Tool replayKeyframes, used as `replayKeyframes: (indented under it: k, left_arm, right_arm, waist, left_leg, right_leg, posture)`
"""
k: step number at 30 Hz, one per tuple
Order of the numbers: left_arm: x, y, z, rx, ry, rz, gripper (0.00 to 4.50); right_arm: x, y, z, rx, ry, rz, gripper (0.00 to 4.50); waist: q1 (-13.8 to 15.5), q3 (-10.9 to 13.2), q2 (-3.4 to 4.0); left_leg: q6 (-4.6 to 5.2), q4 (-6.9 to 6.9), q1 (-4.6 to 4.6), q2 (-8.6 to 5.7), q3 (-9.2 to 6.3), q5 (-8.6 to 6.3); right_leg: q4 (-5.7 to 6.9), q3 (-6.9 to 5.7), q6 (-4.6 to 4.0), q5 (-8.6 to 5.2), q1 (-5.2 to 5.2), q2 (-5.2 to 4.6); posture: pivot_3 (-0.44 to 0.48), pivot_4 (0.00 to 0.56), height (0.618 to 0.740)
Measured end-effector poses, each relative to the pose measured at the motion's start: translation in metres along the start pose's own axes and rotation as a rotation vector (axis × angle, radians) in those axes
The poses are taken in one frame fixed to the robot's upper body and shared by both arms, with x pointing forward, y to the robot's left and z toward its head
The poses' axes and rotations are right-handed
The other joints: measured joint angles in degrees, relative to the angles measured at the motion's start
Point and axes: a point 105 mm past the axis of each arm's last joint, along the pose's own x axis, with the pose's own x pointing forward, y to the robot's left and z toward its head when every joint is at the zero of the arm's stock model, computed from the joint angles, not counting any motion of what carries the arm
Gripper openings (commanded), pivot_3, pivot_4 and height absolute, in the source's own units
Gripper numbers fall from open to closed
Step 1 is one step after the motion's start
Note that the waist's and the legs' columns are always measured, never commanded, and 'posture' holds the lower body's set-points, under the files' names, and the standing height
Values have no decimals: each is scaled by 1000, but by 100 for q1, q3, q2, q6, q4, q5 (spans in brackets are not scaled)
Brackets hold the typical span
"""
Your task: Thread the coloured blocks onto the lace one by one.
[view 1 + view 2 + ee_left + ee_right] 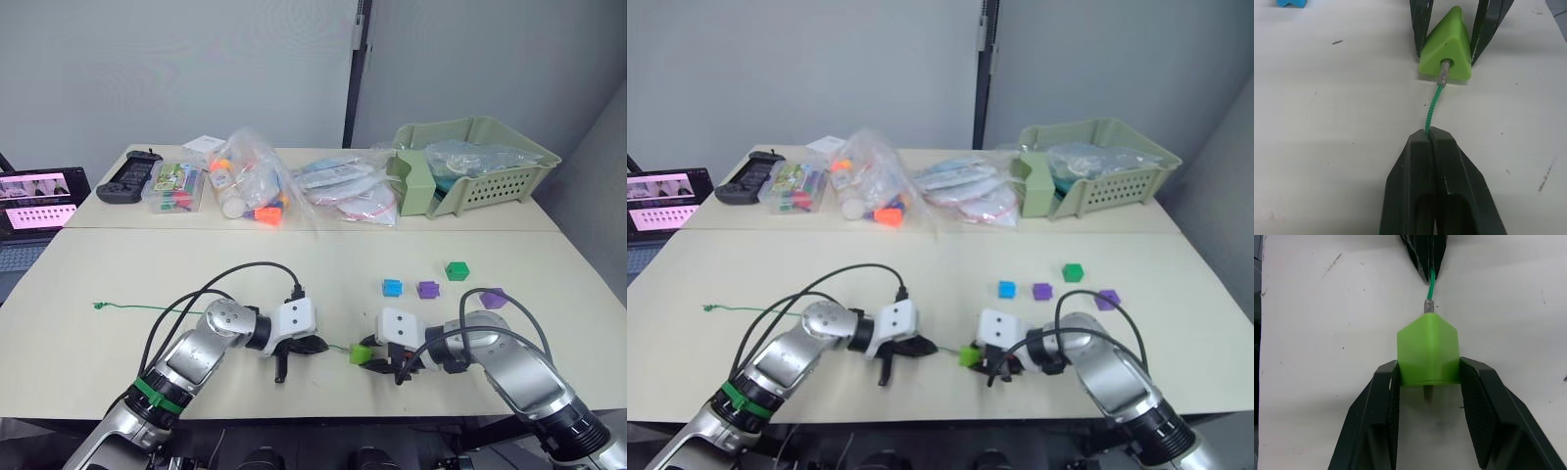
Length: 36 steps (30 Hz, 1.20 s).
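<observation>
**Lime block on the lace tip**

Green lace [147, 307] trails along the table [323, 264] from your left tool [312, 345]; both forearms lie low, tools facing each other. The blue block [392, 287], two purple blocks [427, 289] and dark green block [457, 270] sit behind the right arm.

Left wrist: your tool is clenched on the lace, whose pale tip [1444, 74] points straight into the lime block [1448, 46].

Right wrist: your right tool [1428, 374] is grasping the lime block by its sides.
</observation>
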Motion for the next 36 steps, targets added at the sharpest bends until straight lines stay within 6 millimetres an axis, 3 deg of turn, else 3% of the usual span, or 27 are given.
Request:
replayKeyframes:
  k: [4,11,16,19,24,26,29,32,36]
  left_arm:
    - [4,-2,2,31,0,-18,0]
    - [27,-3,17,66,-25,-49,0]
    - [30,-1,18,59,-23,-36,0]
    - [27,0,15,51,-14,-28,774]
    - [20,0,17,14,-31,-44,2428]
    - [15,1,19,12,-40,-43,3047]
    - [14,-1,23,19,-54,-65,4044]
    - [18,-4,27,32,-68,-88,4083]
    - [31,-4,37,79,-71,-106,4083]
  right_arm:
    - [0,0,0,3,2,-3,1297]
    - [0,0,1,4,4,-9,1297]
    - [0,0,1,8,7,-12,1297]
    - [1,0,1,9,7,-14,1297]
    - [1,0,2,20,0,-16,1297]
    - [3,2,4,46,-23,-18,2344]
    - [0,3,4,87,-47,-31,3332]
    - [-13,5,3,93,-42,-40,4377]
    - [-30,6,-4,116,-27,-65,4444]
  waist:
    - [-4,0,0]
    - [-11,0,0]
    - [-9,0,-1]
    - [-15,0,0]
    - [-18,0,0]
    - [-18,0,-1]
    - [-18,0,0]
    - [10,0,0]
    - [41,0,0]
  left_leg:
    - [0,0,0,0,0,0]
    - [0,0,0,-2,1,0]
    - [0,2,2,-2,-1,0]
    - [0,2,3,-1,-1,0]
    - [0,1,2,1,-1,0]
    - [0,1,0,2,-3,0]
    - [0,0,-7,2,-3,0]
    - [0,2,-16,-1,-7,0]
    - [0,4,-18,-10,-4,0]
  right_leg:
    - [0,0,0,0,0,0]
    - [1,1,0,0,0,1]
    - [1,1,0,0,4,1]
    - [2,2,1,0,3,1]
    - [2,1,0,0,0,2]
    - [2,1,0,0,-2,3]
    - [3,2,0,0,-8,1]
    - [-2,0,1,0,-9,-3]
    - [-7,2,5,1,-8,-4]
  posture:
    - [0,150,740]
    - [0,150,740]
    - [0,150,740]
    - [0,150,740]
    - [0,150,740]
    - [0,150,740]
    - [0,150,740]
    - [0,150,740]
    - [0,150,740]
